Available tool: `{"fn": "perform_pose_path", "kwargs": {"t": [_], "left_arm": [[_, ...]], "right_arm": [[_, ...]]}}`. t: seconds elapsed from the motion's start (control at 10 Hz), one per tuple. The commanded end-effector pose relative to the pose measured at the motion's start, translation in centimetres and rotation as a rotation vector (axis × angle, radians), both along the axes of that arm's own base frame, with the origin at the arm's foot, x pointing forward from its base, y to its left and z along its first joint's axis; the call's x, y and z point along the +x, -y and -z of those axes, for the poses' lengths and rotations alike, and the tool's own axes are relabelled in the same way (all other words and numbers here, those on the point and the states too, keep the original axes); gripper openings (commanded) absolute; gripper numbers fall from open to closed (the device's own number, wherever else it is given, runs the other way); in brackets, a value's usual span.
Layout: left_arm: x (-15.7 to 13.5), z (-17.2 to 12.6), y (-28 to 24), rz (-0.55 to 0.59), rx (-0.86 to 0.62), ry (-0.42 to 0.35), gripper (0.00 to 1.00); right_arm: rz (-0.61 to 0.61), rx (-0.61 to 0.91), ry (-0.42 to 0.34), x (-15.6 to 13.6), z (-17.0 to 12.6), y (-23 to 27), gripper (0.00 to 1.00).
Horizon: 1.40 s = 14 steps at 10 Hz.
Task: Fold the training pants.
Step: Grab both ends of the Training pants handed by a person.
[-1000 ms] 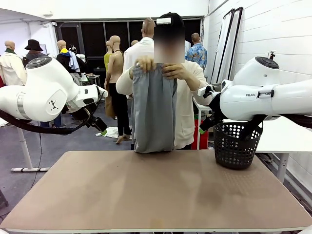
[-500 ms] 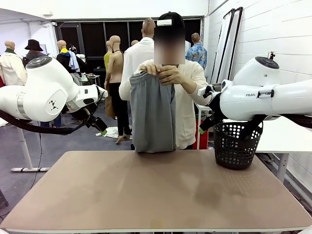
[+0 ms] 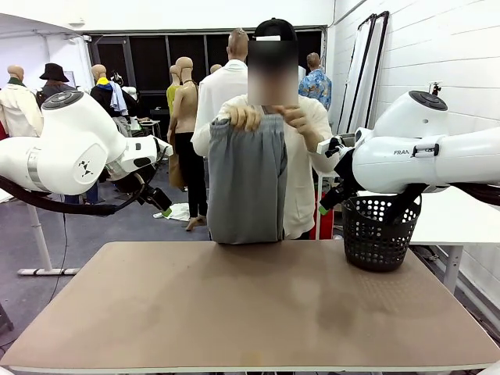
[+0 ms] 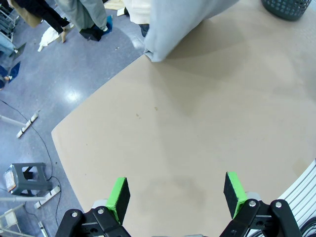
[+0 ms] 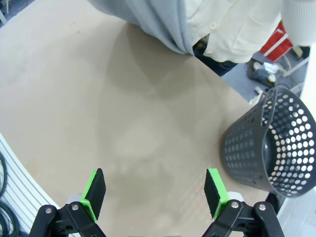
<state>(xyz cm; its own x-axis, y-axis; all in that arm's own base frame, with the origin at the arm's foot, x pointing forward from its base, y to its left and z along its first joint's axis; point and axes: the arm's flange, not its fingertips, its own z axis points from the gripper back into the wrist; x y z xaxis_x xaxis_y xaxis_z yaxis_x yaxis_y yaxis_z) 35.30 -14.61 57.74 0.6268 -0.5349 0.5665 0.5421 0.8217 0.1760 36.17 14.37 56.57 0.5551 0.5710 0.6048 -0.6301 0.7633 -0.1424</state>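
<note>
A person at the far side of the table holds the light grey training pants (image 3: pixel 247 180) up by the waistband with both hands (image 3: pixel 244 117). The pants hang down with their lower end just above the table's far edge. The hanging cloth (image 4: pixel 173 24) enters the left wrist view at the top, and its hem (image 5: pixel 148 22) enters the right wrist view at the top. My left gripper (image 4: pixel 176 193) is open and empty, high above the tan table (image 3: pixel 250 312). My right gripper (image 5: pixel 155 193) is also open and empty, raised over the table near the basket.
A dark perforated basket (image 3: pixel 380 233) stands on the table's far right corner, seen again as the basket (image 5: pixel 269 148) in the right wrist view. A stool (image 4: pixel 24 178) stands on the floor left of the table. Both arms (image 3: pixel 78 148) hover at the sides.
The person has shifted their hold on the waistband and spread the pants a little wider, lowering their hands slightly. Both arms have stayed still.
</note>
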Motion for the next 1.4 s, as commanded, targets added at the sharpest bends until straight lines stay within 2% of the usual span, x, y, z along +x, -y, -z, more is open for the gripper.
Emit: {"fn": "perform_pose_path", "kwargs": {"t": [0.0,1.3], "left_arm": [[0.01,0.06,-0.11,0.006,0.000,-0.005,1.00],[0.01,0.06,-0.11,0.006,0.000,-0.005,1.00]], "right_arm": [[0.001,0.000,0.000,0.01,0.02,0.01,1.00],[0.001,0.000,0.000,0.01,0.02,0.01,1.00]]}}
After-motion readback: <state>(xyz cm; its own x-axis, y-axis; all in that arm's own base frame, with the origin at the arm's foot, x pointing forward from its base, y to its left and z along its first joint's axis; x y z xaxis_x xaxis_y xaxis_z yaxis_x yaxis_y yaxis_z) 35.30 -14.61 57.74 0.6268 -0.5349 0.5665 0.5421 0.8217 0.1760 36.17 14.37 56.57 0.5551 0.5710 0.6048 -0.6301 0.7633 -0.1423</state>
